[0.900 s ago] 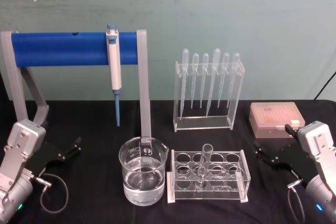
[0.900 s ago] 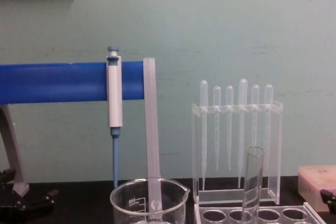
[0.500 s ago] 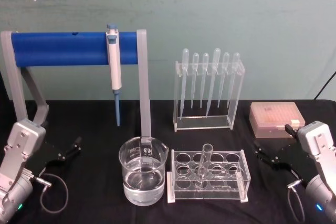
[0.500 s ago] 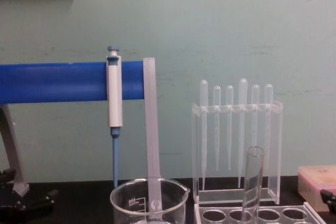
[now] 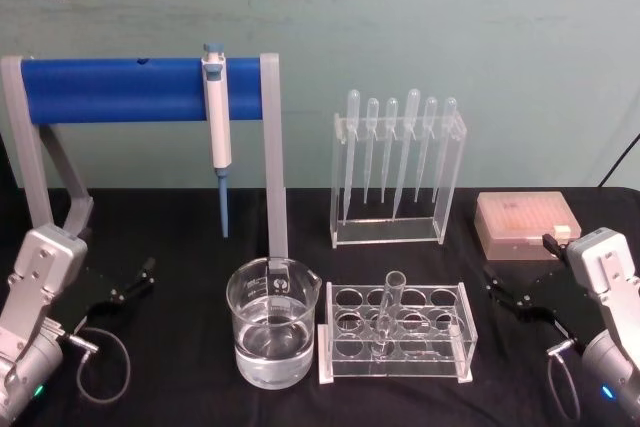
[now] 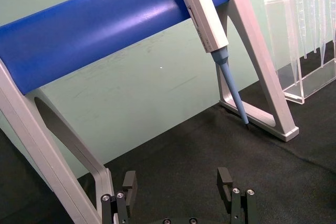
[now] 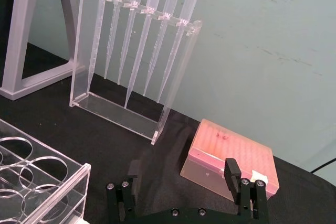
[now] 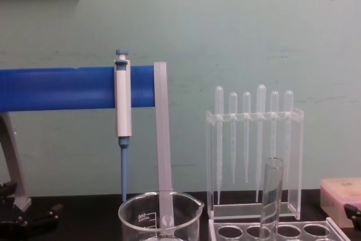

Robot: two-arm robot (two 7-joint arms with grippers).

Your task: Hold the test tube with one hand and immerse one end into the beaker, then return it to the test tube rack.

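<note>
The test tube [image 5: 388,309] stands upright in a clear acrylic tube rack [image 5: 395,369] at the table's front centre, its open rim up. In the chest view the test tube [image 8: 272,195] rises above the rack. The beaker [image 5: 272,337] stands just left of the rack, about half full of clear liquid; its rim and spout show in the chest view [image 8: 159,214]. My left gripper [image 5: 137,282] rests open at the front left, empty, as the left wrist view confirms [image 6: 177,182]. My right gripper [image 5: 502,292] waits open at the front right [image 7: 181,174], holding nothing.
A blue-barred stand [image 5: 140,90] with a hanging blue-and-white micropipette [image 5: 217,127] stands behind the beaker. A clear holder with several plastic pipettes [image 5: 397,172] is at the back centre. A pink tip box [image 5: 527,227] sits by the right gripper. A black cloth [image 5: 180,237] covers the table.
Barely anything: the whole scene sits a touch higher in the head view. The tube, the beaker and both grippers keep their places.
</note>
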